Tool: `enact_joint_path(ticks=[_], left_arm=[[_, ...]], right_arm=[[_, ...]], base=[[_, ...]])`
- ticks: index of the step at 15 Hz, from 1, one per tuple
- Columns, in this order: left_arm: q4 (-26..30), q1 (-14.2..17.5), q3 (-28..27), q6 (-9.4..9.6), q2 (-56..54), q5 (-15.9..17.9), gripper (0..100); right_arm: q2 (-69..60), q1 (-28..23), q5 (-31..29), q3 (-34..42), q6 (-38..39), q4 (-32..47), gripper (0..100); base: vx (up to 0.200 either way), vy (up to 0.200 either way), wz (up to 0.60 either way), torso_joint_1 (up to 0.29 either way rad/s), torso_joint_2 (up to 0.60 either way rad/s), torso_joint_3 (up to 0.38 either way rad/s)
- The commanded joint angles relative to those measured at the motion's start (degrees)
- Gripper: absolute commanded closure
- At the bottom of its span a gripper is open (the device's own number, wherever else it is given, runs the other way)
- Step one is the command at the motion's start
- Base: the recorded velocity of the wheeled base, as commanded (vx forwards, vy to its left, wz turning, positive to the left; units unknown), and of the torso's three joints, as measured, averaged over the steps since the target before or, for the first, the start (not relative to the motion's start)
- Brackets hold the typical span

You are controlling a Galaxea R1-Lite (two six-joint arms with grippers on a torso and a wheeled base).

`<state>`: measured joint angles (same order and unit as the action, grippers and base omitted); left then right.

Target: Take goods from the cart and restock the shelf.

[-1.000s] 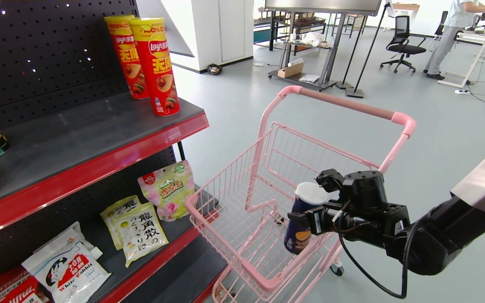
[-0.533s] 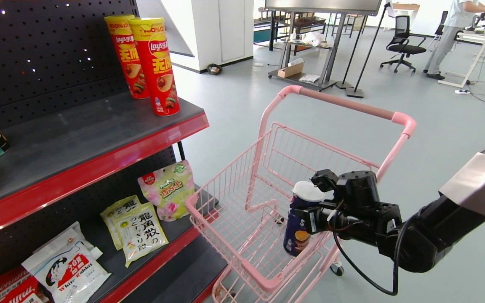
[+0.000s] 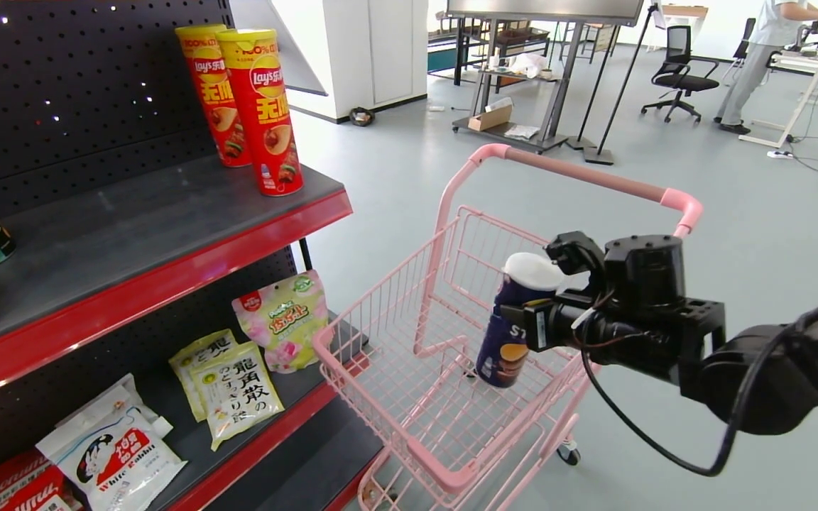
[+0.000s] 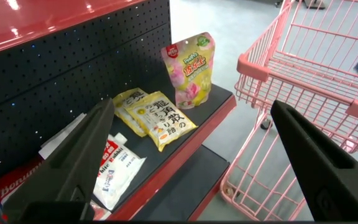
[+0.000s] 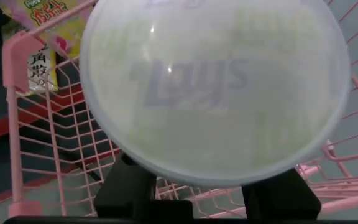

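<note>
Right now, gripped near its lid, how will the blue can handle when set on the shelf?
Tall and narrow, the blue can will probably tip easily if set down tilted; it hangs slightly slanted in the right gripper. On its side it would likely roll. Its walls look rigid, holding shape under the grip.

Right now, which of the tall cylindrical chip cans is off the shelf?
The dark blue white-lidded can, held by the right gripper at the pink wire cart; both red cans stand on the shelf.

2 red cans [image 3: 267,113], 1 blue can [image 3: 505,333], 1 cart [image 3: 579,174], 2 yellow pkts [image 3: 237,389], 1 pink pkt [image 3: 282,321]
</note>
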<state>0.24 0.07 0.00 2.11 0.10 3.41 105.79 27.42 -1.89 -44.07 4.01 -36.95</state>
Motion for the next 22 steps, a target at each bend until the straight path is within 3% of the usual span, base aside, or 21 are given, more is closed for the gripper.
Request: enact_joint_path(ticks=[1, 3, 5, 9, 12, 14, 18, 22], left_arm=[[0.02, -0.07, 0.0, 0.0, 0.08, 0.01, 0], [0.02, 0.01, 0.0, 0.0, 0.08, -0.07, 0], [0.02, 0.01, 0.0, 0.0, 0.08, 0.01, 0], [0.02, 0.01, 0.0, 0.0, 0.08, 0.01, 0], [0.02, 0.01, 0.0, 0.0, 0.08, 0.01, 0], [0.02, 0.01, 0.0, 0.09, 0.08, 0.01, 0], [0.02, 0.01, 0.0, 0.09, 0.08, 0.01, 0], [0.02, 0.01, 0.0, 0.09, 0.08, 0.01, 0]], right_arm=[[-18.16, 0.27, -2.94, -8.84, -0.14, 19.64, 100], [-25.02, 0.27, -6.11, -15.26, -0.5, 34.49, 100], [-30.38, -0.17, -7.69, -15.17, -4.19, 39.76, 100], [-39.52, -0.79, -7.78, -11.65, -10.6, 40.38, 100], [-50.51, -0.79, -11.38, 0.65, -12.18, 40.38, 100], [-54.64, -3.07, -12.17, 4.61, -12.18, 40.38, 100], [-55.25, -8.17, -11.56, 3.9, -12.27, 40.38, 100], [-52.0, -8.61, -11.47, 1.62, -12.62, 40.29, 100]], base=[[0.0, 0.0, 0.0, 0.0, 0.0, 0.0], [0.0, 0.0, 0.0, 0.0, 0.0, 0.0], [0.0, 0.0, 0.0, 0.0, 0.0, 0.0], [0.0, 0.0, 0.0, 0.0, 0.0, 0.0], [0.0, 0.0, 0.0, 0.0, 0.0, 0.0], [0.0, 0.0, 0.0, 0.025, -0.06, -0.047], [0.0, 0.0, 0.0, 0.147, -0.44, -0.283], [0.0, 0.0, 0.0, 0.212, -0.58, -0.362]])
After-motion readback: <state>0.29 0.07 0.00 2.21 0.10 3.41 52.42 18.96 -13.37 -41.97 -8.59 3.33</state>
